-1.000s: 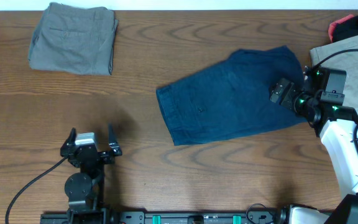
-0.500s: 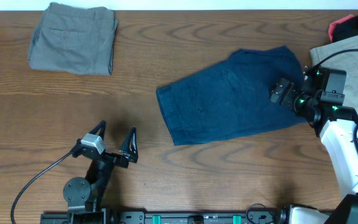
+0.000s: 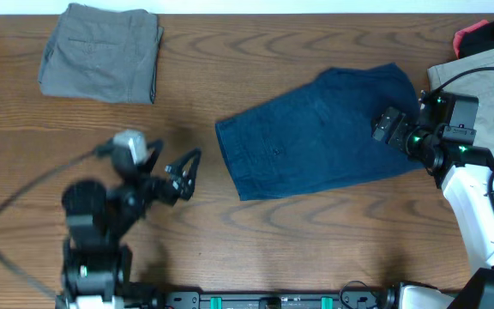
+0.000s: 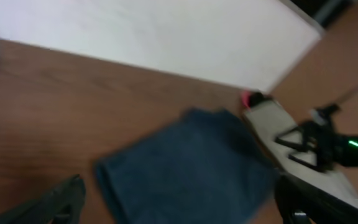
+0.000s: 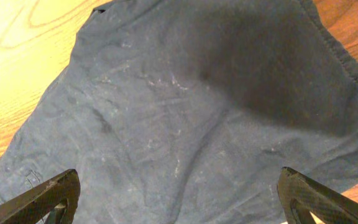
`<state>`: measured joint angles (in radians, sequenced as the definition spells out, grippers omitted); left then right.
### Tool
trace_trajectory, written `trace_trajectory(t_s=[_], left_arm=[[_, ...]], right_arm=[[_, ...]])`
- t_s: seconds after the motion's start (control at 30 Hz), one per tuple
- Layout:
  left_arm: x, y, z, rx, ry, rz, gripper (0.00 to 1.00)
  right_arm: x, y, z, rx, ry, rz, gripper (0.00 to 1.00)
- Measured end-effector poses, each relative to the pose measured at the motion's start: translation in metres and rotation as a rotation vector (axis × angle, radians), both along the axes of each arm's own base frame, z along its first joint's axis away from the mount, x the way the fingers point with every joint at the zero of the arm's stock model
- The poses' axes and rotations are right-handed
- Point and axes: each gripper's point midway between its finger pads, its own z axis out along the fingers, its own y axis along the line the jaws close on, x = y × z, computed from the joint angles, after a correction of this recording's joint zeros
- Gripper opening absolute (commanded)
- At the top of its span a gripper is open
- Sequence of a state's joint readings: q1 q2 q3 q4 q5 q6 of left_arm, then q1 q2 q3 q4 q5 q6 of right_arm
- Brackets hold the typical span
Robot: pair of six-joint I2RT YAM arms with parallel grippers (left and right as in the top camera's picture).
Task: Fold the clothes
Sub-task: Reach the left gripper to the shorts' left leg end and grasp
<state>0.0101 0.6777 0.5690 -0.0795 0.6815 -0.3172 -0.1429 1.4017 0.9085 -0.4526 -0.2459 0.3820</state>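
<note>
Right gripper (image 3: 388,127) hovers, jaws wide apart, navy shorts (image 3: 307,137) directly beneath; left gripper (image 3: 181,174) also spread, shorts just ahead.

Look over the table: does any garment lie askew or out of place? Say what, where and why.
The navy shorts lie spread out on a slant, right of centre on the table, while the grey-olive pair sits neatly folded at its far left corner. Nothing looks spilled or damaged.
</note>
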Motion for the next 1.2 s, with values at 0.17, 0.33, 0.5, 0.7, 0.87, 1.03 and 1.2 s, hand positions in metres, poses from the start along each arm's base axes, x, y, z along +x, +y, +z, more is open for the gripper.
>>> trace_trajectory(t_s=[0.17,0.33,0.5,0.7,0.87,1.03,1.2], left_arm=[[0.017,-0.029,-0.031,-0.029,0.163,-0.141,0.98],[0.026,-0.047,-0.083,-0.05,0.369,-0.195,0.98],[0.028,-0.058,-0.131,-0.062,0.565,-0.174,0.98],[0.021,-0.069,-0.19,0.004,0.762,-0.109,0.98],[0.014,-0.074,-0.222,0.088,0.836,-0.06,0.98],[0.017,-0.072,-0.232,0.152,0.836,0.0,0.98],[0.026,-0.062,-0.234,0.18,0.818,0.078,0.98]], right_arm=[[0.0,0.0,0.0,0.001,0.0,0.001,0.99],[0.0,0.0,0.0,0.001,0.002,0.001,0.99],[0.0,0.0,0.0,0.001,0.003,0.001,0.99],[0.0,0.0,0.0,0.001,0.003,0.001,0.99],[0.0,0.0,0.0,0.001,0.003,0.001,0.99],[0.0,0.0,0.0,0.001,0.003,0.001,0.99],[0.0,0.0,0.0,0.001,0.003,0.001,0.99]])
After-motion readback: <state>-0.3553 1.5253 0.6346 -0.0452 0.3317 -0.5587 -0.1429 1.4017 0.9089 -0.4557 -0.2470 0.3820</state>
